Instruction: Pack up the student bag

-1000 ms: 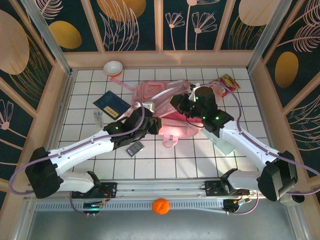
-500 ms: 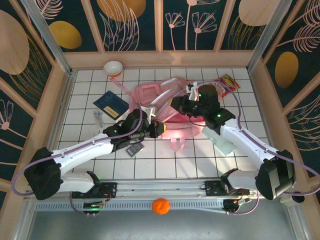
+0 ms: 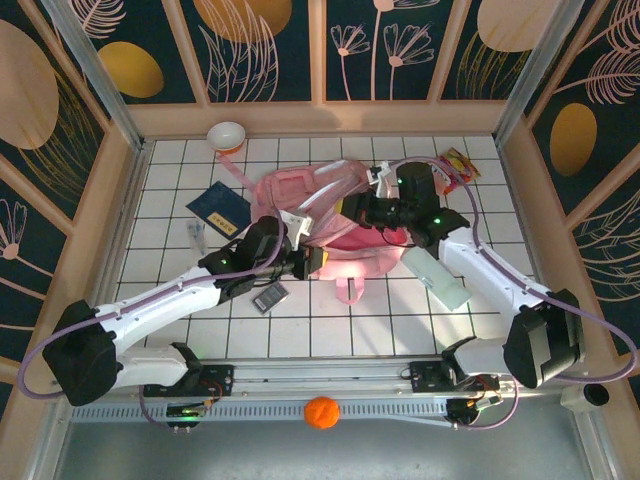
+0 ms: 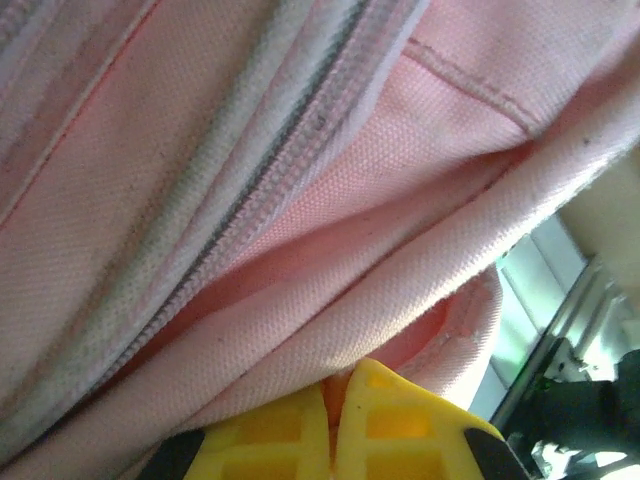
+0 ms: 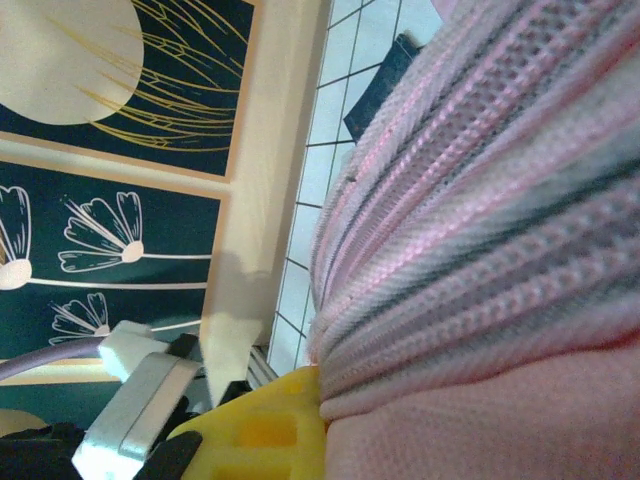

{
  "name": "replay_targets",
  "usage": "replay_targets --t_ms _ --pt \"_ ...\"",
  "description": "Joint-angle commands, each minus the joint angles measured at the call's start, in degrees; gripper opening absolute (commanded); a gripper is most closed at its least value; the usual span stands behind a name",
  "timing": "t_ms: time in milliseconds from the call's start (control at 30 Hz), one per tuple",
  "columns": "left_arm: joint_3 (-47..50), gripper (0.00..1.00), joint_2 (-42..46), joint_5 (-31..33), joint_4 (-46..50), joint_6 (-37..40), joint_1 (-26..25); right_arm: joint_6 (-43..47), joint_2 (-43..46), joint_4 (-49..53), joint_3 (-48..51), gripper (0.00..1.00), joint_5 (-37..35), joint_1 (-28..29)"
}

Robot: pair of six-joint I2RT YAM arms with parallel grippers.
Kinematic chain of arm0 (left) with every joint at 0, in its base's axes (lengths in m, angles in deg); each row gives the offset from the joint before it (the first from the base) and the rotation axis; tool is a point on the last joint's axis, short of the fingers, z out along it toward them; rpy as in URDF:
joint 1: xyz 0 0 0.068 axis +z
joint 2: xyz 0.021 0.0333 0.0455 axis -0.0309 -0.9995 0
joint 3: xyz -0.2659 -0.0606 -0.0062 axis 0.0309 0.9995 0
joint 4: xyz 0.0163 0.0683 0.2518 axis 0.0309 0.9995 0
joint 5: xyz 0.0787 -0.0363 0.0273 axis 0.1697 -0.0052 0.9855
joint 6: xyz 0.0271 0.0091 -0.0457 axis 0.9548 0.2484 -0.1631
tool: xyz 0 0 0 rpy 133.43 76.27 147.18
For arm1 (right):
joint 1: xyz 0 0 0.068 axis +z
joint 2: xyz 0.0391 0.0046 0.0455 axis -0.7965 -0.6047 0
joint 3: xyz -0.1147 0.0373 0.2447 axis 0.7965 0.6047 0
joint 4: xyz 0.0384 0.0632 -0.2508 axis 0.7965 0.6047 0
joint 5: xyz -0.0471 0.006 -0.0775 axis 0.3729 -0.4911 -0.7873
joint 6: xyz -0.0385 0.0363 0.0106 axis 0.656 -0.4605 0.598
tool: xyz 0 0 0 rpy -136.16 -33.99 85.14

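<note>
From above, your bag (image 3: 345,250) lies crumpled in the middle of the tiled table (image 3: 400,330). Your left gripper (image 3: 303,263) is at the bag's near left edge, and your right gripper (image 3: 362,212) is on top of the bag. A blue booklet (image 3: 222,208) lies just left of the bag, and a white bowl (image 3: 227,134) sits well beyond it.

At your left wrist, the yellow fingers (image 4: 400,432) are clenched on a fold of the bag.

At your right wrist, one yellow finger (image 5: 262,432) presses against the bag's mesh. That gripper is clenched on the bag.
</note>
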Motion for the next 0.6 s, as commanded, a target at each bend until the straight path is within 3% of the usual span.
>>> replay_targets --t_ms 0,100,233,333,433,567 --pt "2.6 0.0 0.1 -4.0 -13.3 -18.1 0.6 2.8 0.7 -1.0 -2.9 0.0 -2.3 4.0" --pt "2.5 0.0 0.0 -2.1 -14.3 -22.3 0.6 2.7 1.4 -2.6 -0.9 0.0 -5.5 4.8" --pt "3.2 0.08 0.9 -0.4 -11.5 -19.7 0.6 2.0 1.6 -4.6 0.9 0.0 -4.2 4.1" --pt "5.1 0.09 0.6 -0.2 -11.1 -19.2 0.6 0.8 1.4 -5.6 1.0 0.0 -2.7 4.2" --pt "6.4 0.18 0.0 0.3 -11.6 -19.1 0.6 -1.6 1.8 -8.5 2.0 0.0 -1.6 4.2" --pt "6.3 0.18 -0.8 0.8 -11.9 -18.9 0.6 -3.6 2.5 -10.4 3.0 0.0 -1.6 4.4"
